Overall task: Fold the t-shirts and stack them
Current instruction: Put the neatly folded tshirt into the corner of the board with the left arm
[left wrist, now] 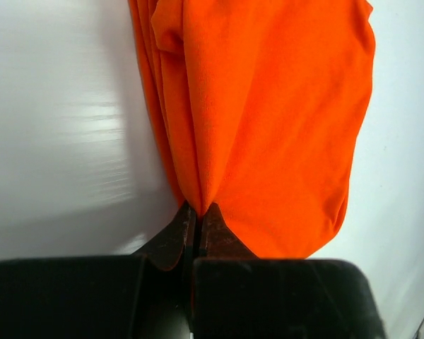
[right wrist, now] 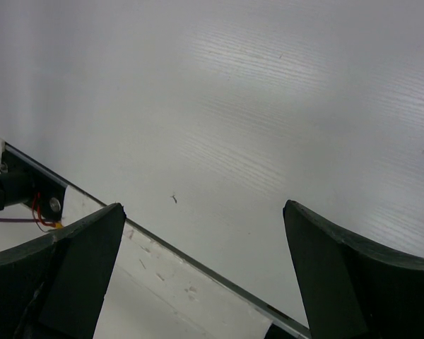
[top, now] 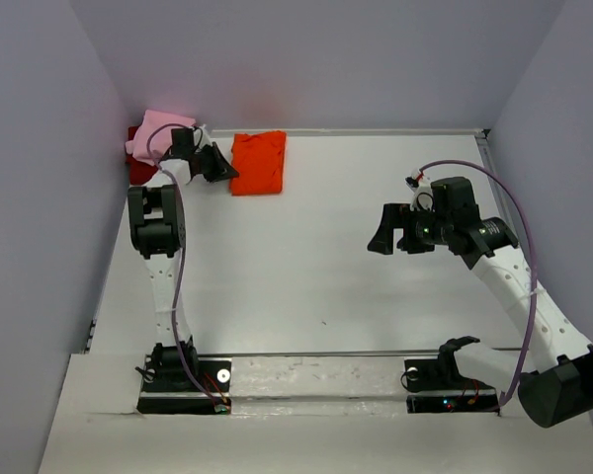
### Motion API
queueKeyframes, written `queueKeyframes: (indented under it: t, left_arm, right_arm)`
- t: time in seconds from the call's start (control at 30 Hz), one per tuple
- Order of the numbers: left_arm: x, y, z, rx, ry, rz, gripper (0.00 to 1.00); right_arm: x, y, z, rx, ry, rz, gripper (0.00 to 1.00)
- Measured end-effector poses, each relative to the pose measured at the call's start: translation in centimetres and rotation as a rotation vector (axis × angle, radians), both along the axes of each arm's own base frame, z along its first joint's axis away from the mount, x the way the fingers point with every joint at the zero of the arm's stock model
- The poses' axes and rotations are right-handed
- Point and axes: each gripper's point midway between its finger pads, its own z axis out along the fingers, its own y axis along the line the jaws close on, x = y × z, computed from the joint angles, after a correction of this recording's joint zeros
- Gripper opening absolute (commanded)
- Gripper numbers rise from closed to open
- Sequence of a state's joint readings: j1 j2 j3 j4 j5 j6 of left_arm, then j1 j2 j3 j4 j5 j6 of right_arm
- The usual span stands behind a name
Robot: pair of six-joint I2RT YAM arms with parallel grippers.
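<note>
Left pincer [left wrist: 198, 215] is clamped tight on the left edge of the folded orange t-shirt [top: 259, 163], up by the table's [top: 306, 286] far edge. The pink t-shirt [top: 160, 126] sits on the dark red t-shirt [top: 135, 138] in the far left corner, on the pincer's other side, so probably a leftward carry next. Right pincer [top: 383, 237] hangs wide apart, well off right.

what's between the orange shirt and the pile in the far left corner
Only the left gripper itself, shut on the orange shirt; nothing else visible lies before the pink shirt atop the dark red shirt.
</note>
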State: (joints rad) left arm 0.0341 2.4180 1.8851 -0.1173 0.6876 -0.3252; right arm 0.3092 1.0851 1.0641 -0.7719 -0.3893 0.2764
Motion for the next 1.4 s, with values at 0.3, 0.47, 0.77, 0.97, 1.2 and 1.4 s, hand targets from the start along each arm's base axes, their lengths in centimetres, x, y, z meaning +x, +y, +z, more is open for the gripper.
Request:
queueKeyframes:
  t: [0.3, 0.47, 0.77, 0.97, 1.2, 1.4]
  left_arm:
    - [0.9, 8.8, 0.4, 0.125, -0.001, 0.115, 0.01]
    - [0.6, 12.6, 0.2, 0.162, 0.011, 0.168, 0.02]
    - [0.5, 15.4, 0.4, 0.197, 0.015, 0.213, 0.04]
    - [0.7, 15.5, 0.7, 0.201, 0.007, 0.216, 0.99]
    - [1.0, 15.2, 1.1, 0.185, -0.011, 0.209, 0.99]
    - [-1.1, 15.1, 2.9, 0.209, -0.002, 0.228, 0.99]
  right_arm:
    - [-0.3, 0.1, 0.1, 0.007, 0.005, 0.008, 1.00]
    - [-0.4, 0.2, 0.1, 0.014, 0.008, 0.016, 1.00]
    - [-0.9, 0.3, 0.0, 0.017, 0.024, 0.029, 1.00]
    - [-1.1, 0.3, -0.2, 0.014, 0.032, 0.041, 1.00]
    - [-1.0, 0.5, -0.7, 0.011, 0.055, 0.050, 1.00]
    - [-0.8, 0.6, -1.3, 0.006, 0.077, 0.051, 1.00]
